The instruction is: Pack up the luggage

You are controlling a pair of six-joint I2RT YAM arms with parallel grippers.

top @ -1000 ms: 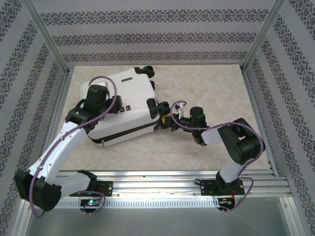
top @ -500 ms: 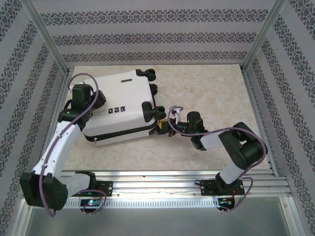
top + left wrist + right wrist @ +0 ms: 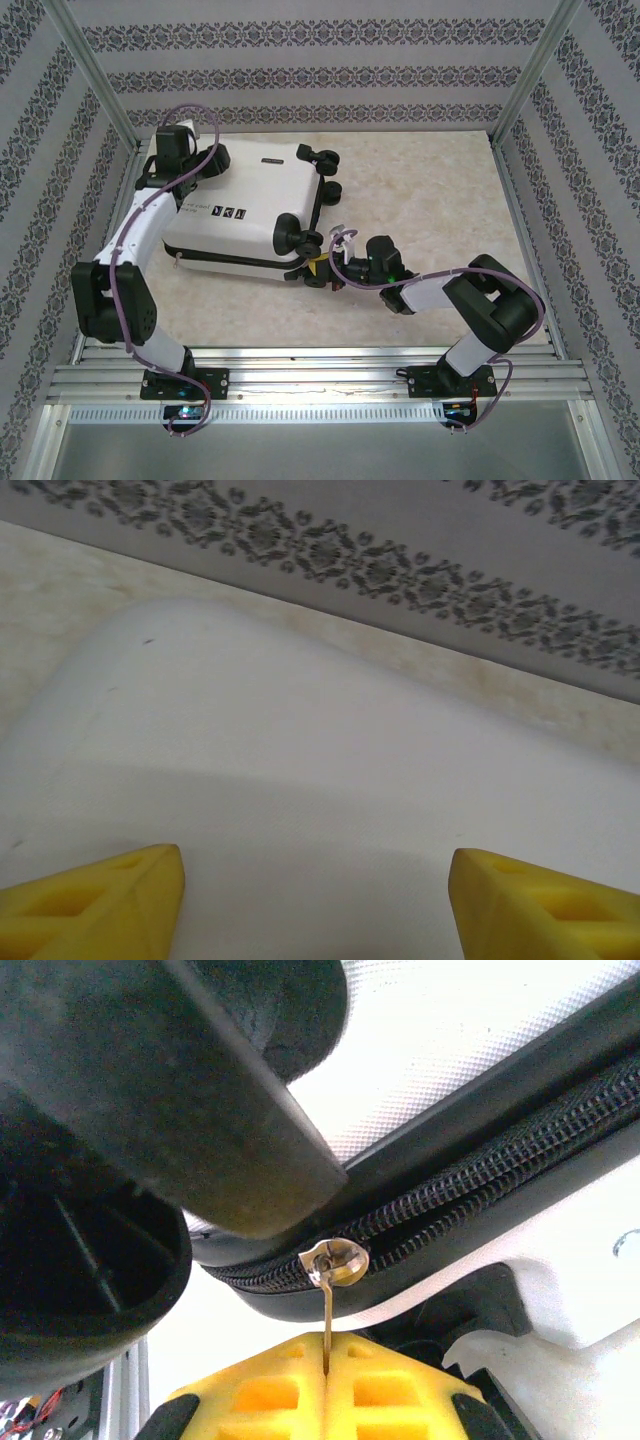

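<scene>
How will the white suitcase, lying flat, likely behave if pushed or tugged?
The luggage looks hard-shelled and rigid; it should hold its shape. With its caster wheels pointing sideways, it probably slides or pivots rather than rolls. The right gripper, shut on the zipper pull, might drag it.

Luggage (image 3: 250,215): swung round on tabletop (image 3: 420,180), near edge now almost level. Left claw (image 3: 218,159): moved from lid centre to far left corner. Right claw (image 3: 321,268), pinching zip pull (image 3: 335,1262): drawn leftward, nearer
</scene>
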